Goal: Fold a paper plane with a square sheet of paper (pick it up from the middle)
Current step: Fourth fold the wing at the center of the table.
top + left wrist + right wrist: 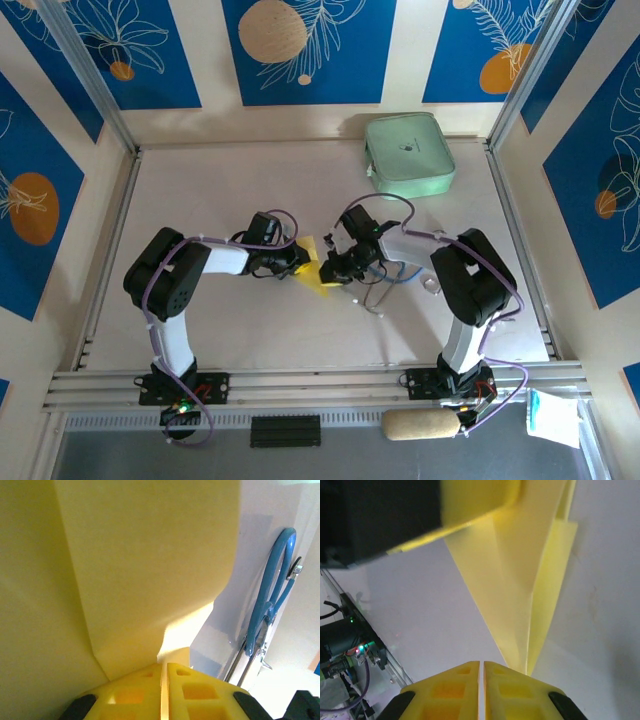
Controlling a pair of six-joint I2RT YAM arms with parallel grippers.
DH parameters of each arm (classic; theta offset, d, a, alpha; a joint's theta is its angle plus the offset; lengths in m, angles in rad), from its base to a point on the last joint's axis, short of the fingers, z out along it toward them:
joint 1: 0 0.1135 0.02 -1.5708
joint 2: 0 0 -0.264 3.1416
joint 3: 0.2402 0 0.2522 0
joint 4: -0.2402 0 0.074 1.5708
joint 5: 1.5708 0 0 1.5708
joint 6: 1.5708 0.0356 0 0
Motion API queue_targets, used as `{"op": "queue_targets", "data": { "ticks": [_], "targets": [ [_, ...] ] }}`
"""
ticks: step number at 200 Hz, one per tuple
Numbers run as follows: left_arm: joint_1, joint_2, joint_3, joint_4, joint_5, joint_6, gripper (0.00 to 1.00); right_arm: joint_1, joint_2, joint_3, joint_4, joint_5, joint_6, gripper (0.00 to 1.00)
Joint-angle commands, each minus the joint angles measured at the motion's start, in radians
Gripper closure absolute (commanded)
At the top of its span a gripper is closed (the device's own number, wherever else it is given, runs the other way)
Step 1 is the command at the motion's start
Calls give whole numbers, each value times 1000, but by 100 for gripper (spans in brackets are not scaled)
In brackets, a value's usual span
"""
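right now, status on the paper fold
Left gripper shut on folded yellow paper. Right gripper slightly open, beside its pointed end. Blue stethoscope close by, off the paper.

No legible text, brand or number anywhere; just a tiny dark mark, unreadable, on the rear mint-green case [410, 152].

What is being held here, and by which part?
The folded paper: left gripper pinches a folded edge; right gripper is slightly open at its pointed end, grip unclear.
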State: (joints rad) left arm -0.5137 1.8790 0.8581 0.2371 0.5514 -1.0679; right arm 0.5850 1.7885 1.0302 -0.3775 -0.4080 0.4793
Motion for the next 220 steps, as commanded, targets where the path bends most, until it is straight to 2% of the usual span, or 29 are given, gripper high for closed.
{"op": "queue_targets", "data": {
  "ticks": [1,88,132,170,220],
  "targets": [
    [-11,57,-16,-128,-44,-10,88,16,47,38,-3,24,2,89],
    [-10,1,18,-68,1,-13,87,27,131,35,-37,75,-29,89],
    [2,-39,69,-89,1,87,82,18,125,9,-76,58,-78,90],
    [10,-32,76,-129,-4,182,82,9,111,-10,-110,12,-149,90],
    [20,16,113,-184,-28,245,83,-5,117,-15,-121,16,-145,90]
  ]
}}
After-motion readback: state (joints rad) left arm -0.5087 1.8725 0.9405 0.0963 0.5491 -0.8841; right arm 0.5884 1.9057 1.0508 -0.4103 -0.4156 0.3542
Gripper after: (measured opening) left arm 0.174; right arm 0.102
